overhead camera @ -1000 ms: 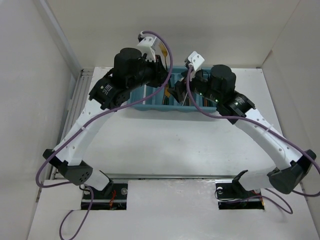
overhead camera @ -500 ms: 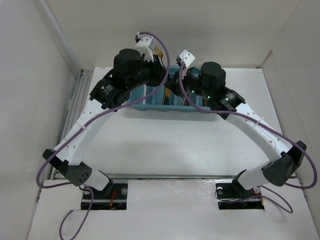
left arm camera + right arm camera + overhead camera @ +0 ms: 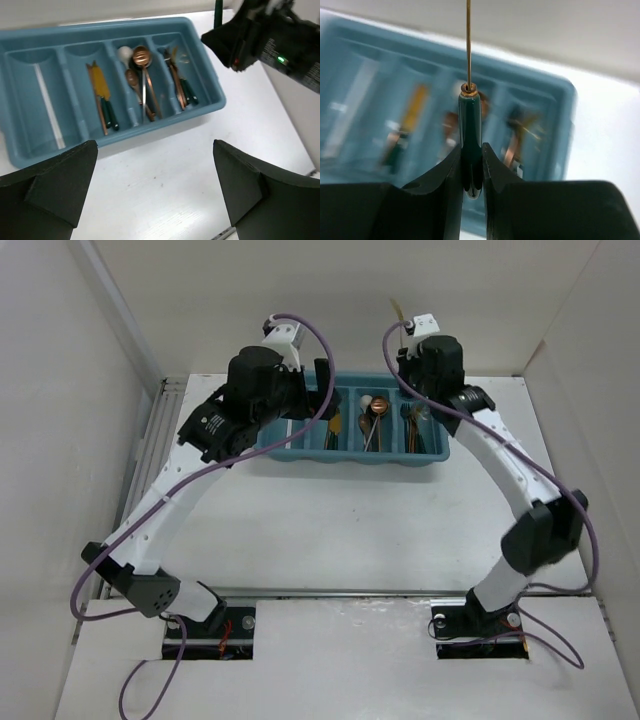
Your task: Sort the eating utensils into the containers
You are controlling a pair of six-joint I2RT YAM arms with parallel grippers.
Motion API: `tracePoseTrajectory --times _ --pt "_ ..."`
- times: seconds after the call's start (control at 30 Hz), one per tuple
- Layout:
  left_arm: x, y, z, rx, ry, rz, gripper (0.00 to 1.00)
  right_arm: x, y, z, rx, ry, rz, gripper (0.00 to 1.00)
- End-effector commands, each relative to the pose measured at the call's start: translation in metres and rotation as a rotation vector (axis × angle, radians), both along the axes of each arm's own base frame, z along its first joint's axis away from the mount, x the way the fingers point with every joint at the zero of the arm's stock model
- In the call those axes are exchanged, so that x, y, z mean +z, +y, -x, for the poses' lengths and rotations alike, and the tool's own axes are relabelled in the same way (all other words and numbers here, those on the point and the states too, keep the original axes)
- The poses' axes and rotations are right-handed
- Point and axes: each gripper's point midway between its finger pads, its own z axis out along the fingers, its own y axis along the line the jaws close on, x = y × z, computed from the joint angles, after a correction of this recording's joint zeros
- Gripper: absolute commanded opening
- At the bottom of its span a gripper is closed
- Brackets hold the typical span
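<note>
The teal tray [image 3: 350, 462] of containers stands at the back of the table. In the left wrist view its compartments [image 3: 125, 27] hold a white utensil [image 3: 47, 105], gold pieces with dark handles [image 3: 102, 95], spoons [image 3: 141, 55] and more copper pieces [image 3: 177, 82]. My left gripper [image 3: 155, 145] hangs wide open over bare table in front of the tray, holding nothing. My right gripper [image 3: 471, 147] is shut on the dark green handle [image 3: 471, 125] of a slim gold-shafted utensil, held above the tray's right end, its gold tip [image 3: 397, 308] sticking up.
White walls close in the table on the left, back and right. The right arm's dark wrist [image 3: 270, 40] hovers over the tray's right corner. Purple cables loop off both arms [image 3: 330, 350]. White table top [image 3: 350, 530] lies in front of the tray.
My right gripper shut on the green-handled utensil and moved down and across toward the tray's right end. My left gripper opened and drew back toward the tray's left end.
</note>
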Motion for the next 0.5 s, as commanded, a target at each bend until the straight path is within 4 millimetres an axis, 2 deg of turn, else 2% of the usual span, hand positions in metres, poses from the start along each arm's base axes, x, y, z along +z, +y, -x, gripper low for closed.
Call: tracePoseTrajectory --times 0.0,0.03,0.1,0.17,0.23,0.27,0.3,0.47 --pt "0.012 0.028 0.005 0.080 -0.059 -0.026 1.00 -0.082 -0.057 -0.007 -0.225 0.281 0.184 0.00" --pt "0.011 0.029 0.007 0.080 -0.059 -0.026 1.00 -0.107 -0.062 -0.011 -0.236 0.338 0.209 0.00" --pt "0.004 0.030 0.005 0.079 -0.044 -0.035 1.00 -0.119 -0.065 -0.017 -0.245 0.362 0.218 0.00" --pt "-0.007 0.032 0.008 0.078 -0.020 -0.054 1.00 -0.138 -0.065 -0.020 -0.258 0.397 0.228 0.11" --pt "-0.013 0.030 0.009 0.072 -0.003 -0.052 1.00 -0.154 -0.078 -0.022 -0.289 0.442 0.230 0.20" --pt "-0.019 0.034 0.008 0.081 0.013 -0.065 1.00 -0.161 -0.076 -0.025 -0.295 0.454 0.226 0.26" --pt "-0.023 0.035 0.010 0.080 0.018 -0.069 1.00 -0.167 -0.084 -0.024 -0.318 0.474 0.232 0.28" --pt "-0.053 0.038 0.014 0.082 0.085 -0.111 1.00 -0.165 -0.089 -0.028 -0.337 0.450 0.224 0.28"
